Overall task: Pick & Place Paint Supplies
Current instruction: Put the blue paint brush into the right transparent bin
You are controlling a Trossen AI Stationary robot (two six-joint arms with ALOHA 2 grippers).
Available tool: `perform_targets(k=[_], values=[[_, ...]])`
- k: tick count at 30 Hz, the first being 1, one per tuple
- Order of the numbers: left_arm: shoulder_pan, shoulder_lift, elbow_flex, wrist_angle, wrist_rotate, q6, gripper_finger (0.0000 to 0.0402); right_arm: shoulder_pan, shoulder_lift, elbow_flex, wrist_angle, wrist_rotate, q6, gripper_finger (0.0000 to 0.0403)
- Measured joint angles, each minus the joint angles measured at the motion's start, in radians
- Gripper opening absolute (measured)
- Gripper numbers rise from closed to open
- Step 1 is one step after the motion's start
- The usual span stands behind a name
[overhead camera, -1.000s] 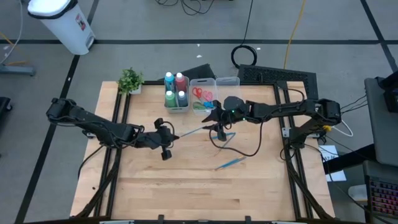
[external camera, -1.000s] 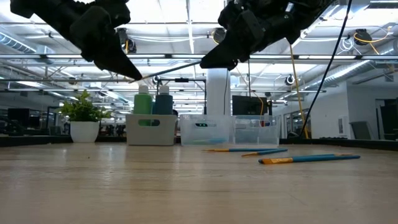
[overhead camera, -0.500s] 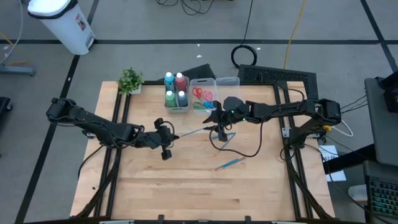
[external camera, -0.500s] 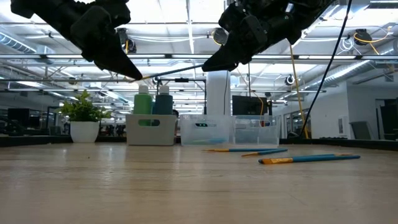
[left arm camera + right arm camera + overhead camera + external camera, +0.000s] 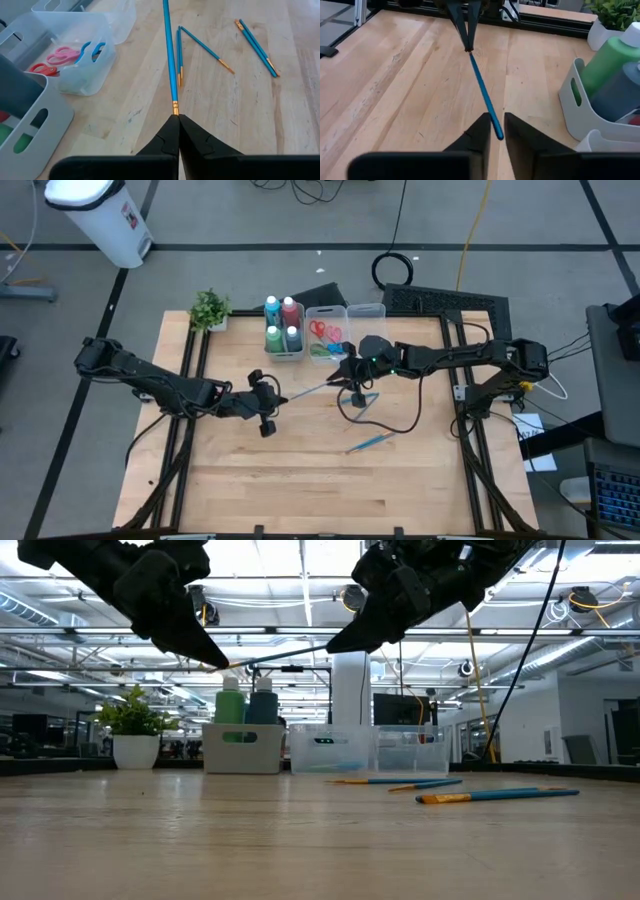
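My left gripper (image 5: 178,120) pinches the blue brush (image 5: 169,50); near the scissors bin (image 5: 325,330), my right gripper (image 5: 493,131) narrows around it. I'd clamp fully before releasing.

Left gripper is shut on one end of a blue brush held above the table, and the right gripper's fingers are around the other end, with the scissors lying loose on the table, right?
Not quite. The left wrist view shows the scissors inside a clear bin.
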Motion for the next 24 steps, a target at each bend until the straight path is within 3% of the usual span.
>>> perform_targets(k=[4, 11, 21, 24], values=[[0.001, 0.000, 0.000, -0.003, -0.003, 0.000, 0.0005, 0.001, 0.000, 0.000, -0.003, -0.008, -0.028, 0.0009], [0.000, 0.000, 0.000, 0.002, -0.024, 0.009, 0.0014, 0.001, -0.001, 0.000, -0.002, -0.008, -0.070, 0.0005], [-0.009, -0.051, 0.000, 0.119, -0.050, 0.089, 0.0128, -0.016, -0.026, 0.000, -0.036, 0.014, -0.058, 0.0003], [-0.008, -0.084, -0.001, 0.100, -0.049, 0.082, 0.0159, -0.020, -0.061, 0.001, -0.086, 0.120, -0.043, 0.0003]])
